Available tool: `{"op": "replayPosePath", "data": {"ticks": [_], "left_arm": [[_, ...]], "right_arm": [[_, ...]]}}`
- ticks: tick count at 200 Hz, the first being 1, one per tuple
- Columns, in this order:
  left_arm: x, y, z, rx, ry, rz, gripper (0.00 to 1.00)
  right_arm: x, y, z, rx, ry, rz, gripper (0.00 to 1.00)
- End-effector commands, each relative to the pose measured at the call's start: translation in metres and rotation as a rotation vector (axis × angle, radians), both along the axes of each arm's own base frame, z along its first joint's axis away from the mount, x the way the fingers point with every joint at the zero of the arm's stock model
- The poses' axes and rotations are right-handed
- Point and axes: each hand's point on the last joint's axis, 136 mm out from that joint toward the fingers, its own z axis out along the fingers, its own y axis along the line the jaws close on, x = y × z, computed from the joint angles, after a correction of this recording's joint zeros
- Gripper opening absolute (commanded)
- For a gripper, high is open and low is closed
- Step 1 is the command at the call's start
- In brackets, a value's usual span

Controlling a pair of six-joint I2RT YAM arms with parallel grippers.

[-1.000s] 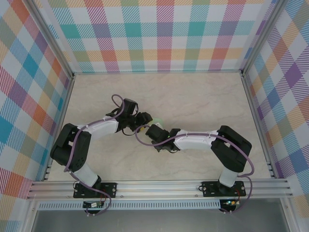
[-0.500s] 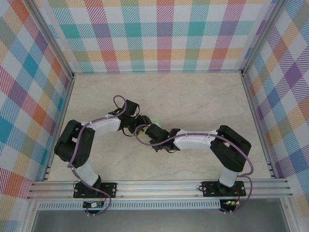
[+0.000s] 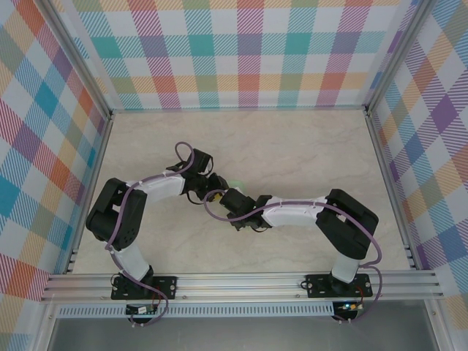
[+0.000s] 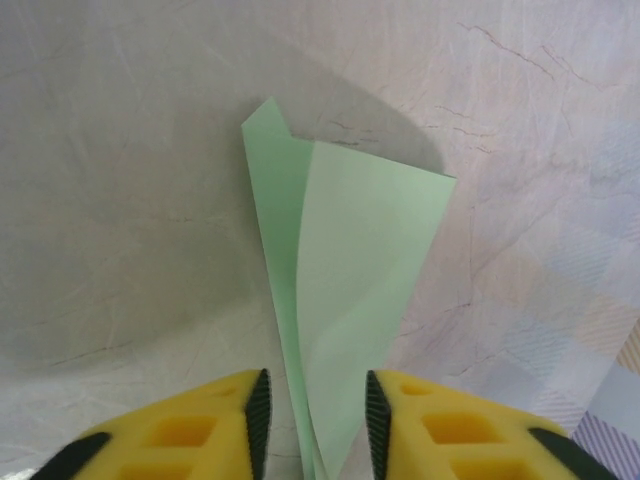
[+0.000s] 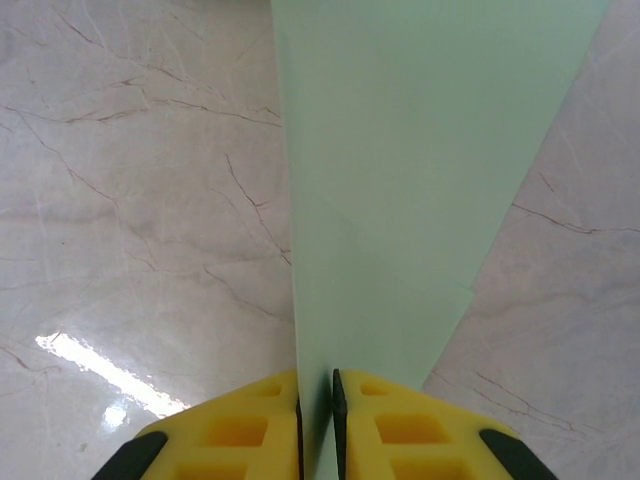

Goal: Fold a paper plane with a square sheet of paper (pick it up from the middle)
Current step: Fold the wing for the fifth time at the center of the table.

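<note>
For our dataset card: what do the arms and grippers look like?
The left arm and right arm have white links, black joints and loose purple cables. The left gripper and right gripper have yellow fingers with black ribbed inner faces.

Bright, even light falls from overhead in the top view, and the arms (image 3: 157,189) throw only faint, soft shadows on the marble tabletop (image 3: 292,146). In the left wrist view a broad grey shadow spreads left of and beyond the paper plane (image 4: 350,300), and the yellow fingers (image 4: 190,440) look soft-edged. In the right wrist view a white glare streak sits at the near left.
</note>
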Motion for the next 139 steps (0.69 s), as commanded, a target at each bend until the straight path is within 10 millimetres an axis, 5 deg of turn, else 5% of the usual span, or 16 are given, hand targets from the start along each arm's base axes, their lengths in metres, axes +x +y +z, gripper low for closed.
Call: {"op": "replayPosePath", "data": {"ticks": [1,139], "left_arm": [[0.003,0.003,0.0,0.0,0.027,0.007,0.17],[0.004,0.003,-0.002,0.003,0.041,0.009,0.06]], "right_arm": [[-0.002,-0.004,-0.002,-0.008,0.003,0.008,0.2],[-0.022,-0.011,-0.005,0.011,0.06,-0.041,0.26]]}}
